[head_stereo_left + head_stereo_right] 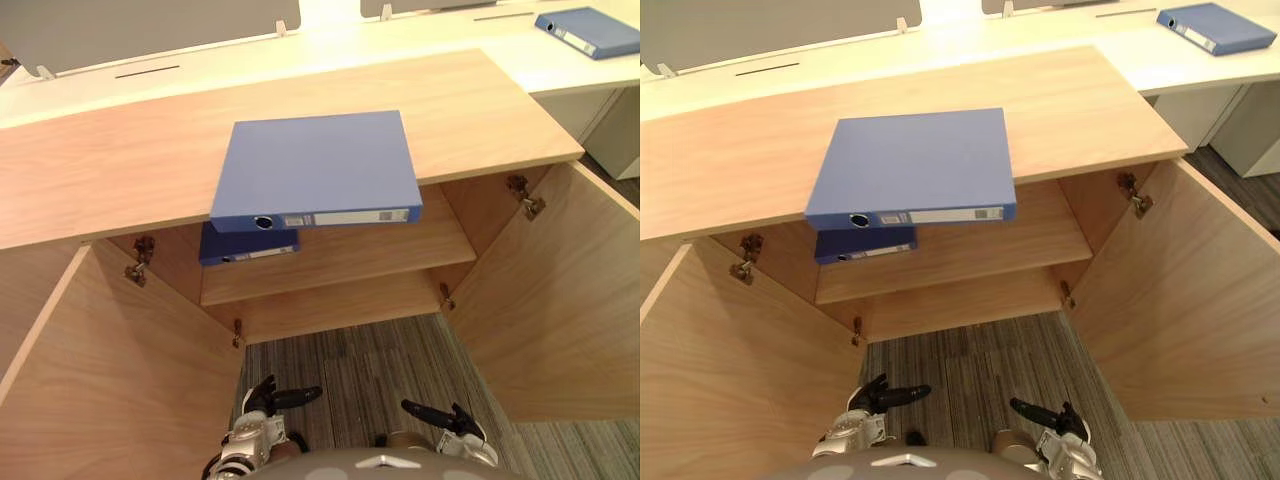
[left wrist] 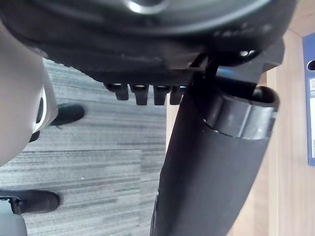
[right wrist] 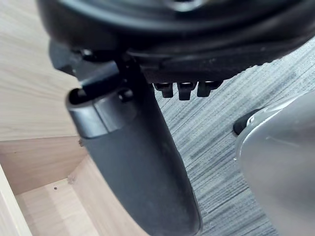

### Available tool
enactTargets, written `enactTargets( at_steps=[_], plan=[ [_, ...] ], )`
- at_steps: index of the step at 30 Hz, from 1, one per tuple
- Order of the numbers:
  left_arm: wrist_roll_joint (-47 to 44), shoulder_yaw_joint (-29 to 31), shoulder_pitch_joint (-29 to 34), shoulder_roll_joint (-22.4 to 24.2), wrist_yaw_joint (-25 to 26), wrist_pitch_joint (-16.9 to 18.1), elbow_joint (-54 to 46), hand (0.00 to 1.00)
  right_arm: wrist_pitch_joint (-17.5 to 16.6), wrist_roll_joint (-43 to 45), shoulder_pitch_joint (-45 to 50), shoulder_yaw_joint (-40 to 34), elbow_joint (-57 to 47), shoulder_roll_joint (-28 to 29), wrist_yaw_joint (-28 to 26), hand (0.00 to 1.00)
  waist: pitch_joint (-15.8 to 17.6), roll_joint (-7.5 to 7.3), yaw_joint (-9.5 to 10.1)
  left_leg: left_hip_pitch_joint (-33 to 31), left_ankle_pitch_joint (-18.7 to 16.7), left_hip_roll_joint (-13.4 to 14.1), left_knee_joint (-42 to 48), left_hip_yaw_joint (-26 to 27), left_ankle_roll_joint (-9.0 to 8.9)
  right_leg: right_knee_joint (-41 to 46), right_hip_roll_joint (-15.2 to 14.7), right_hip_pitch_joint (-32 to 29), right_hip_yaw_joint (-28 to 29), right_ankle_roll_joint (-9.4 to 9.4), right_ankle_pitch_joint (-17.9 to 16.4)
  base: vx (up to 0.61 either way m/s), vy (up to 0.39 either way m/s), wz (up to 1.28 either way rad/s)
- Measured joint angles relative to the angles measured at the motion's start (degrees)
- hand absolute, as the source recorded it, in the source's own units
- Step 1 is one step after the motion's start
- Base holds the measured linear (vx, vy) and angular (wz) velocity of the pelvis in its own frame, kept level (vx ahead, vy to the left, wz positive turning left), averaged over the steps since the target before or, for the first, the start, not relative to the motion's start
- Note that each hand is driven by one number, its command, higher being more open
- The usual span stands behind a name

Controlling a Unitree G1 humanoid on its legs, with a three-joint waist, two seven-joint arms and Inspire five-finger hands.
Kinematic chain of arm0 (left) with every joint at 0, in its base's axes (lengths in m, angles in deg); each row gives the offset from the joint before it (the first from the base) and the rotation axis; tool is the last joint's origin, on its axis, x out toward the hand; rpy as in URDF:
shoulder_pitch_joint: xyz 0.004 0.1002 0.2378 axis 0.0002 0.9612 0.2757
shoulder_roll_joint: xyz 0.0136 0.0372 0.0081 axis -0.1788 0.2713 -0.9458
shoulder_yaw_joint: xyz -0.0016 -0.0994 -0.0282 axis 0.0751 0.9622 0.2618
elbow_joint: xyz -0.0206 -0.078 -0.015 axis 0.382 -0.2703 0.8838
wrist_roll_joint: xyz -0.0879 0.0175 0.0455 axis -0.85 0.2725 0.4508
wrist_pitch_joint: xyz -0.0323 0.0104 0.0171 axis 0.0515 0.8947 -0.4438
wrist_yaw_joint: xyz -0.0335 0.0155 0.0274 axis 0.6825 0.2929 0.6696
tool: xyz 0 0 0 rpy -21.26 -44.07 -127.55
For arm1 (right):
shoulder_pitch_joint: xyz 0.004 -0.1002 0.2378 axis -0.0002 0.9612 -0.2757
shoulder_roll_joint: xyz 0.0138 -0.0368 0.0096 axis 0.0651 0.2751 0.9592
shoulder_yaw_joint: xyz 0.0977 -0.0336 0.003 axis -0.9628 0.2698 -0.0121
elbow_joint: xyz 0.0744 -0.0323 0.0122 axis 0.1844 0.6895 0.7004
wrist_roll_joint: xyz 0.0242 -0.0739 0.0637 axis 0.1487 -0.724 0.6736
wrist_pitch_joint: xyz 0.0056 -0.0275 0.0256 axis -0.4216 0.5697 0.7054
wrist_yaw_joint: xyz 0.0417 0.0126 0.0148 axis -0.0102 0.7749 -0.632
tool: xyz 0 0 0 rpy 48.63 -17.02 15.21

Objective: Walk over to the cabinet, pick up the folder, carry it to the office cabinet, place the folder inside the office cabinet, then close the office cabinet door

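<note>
While the blue folder [image 1: 315, 165] lies flat on the cabinet top [image 1: 100, 160], its spine jutting past the front edge, I see my left hand [image 1: 268, 400] and right hand [image 1: 445, 418] hanging low over the carpet [image 1: 370, 365], well apart from it. Both have relaxed fingers and hold nothing. A second folder [image 1: 245, 245] sits on the inner shelf [image 1: 380, 250].

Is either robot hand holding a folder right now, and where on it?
Nothing held: left robot hand and right robot hand hang open and empty; the folder lies on the cabinet top.
</note>
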Motion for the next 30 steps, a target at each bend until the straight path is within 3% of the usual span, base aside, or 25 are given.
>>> enactTargets(
  at_steps=[11, 16, 23, 30],
  plan=[
    [0.02, -7.84, 0.48, -2.39, 1.46, 0.08, -0.58, 1.0, -0.06, -0.06, -0.6, 0.06, 3.07, -1.26, 0.33, 1.0, -0.8, 0.43, -0.22, 2.6, 3.38, -1.25, -6.43, -4.57, 0.52, -7.14, 0.87, 3.88, -1.13, -0.21, 3.79, -0.02, 0.015, 0.05],
    [-0.14, -7.77, 4.08, -4.1, 4.0, 0.26, -14.18, 1.0, -0.31, 0.0, -0.27, 0.18, 2.9, -1.59, 1.52, 1.0, -0.71, 0.42, -0.22, 2.37, 4.02, -1.55, -8.02, -7.21, 0.83, -7.3, 0.92, 3.51, -1.89, 0.07, 4.47, -0.1, 0.01, 0.1],
    [-3.32, -4.73, 9.76, -6.77, 8.81, 3.63, -37.77, 1.0, -0.86, 0.04, 1.7, 2.39, 0.62, -2.68, 2.02, 1.0, -0.32, 0.94, 0.21, 2.06, 5.12, -2.72, -9.03, -8.52, 1.7, -7.57, -0.05, 2.86, -2.37, 0.66, 5.09, -0.1, 0.037, 0.06],
    [-5.17, -4.49, 12.79, -7.81, 8.69, 5.14, -53.54, 1.0, -0.88, 0.05, 1.81, 2.39, -0.98, -2.7, 1.42, 1.0, -0.25, 1.15, 0.42, 2.65, 5.31, -2.93, -9.04, -10.63, 1.89, -8.63, -0.13, 5.02, -4.22, 0.7, 5.14, -0.02, 0.005, 0.14]
  ],
)
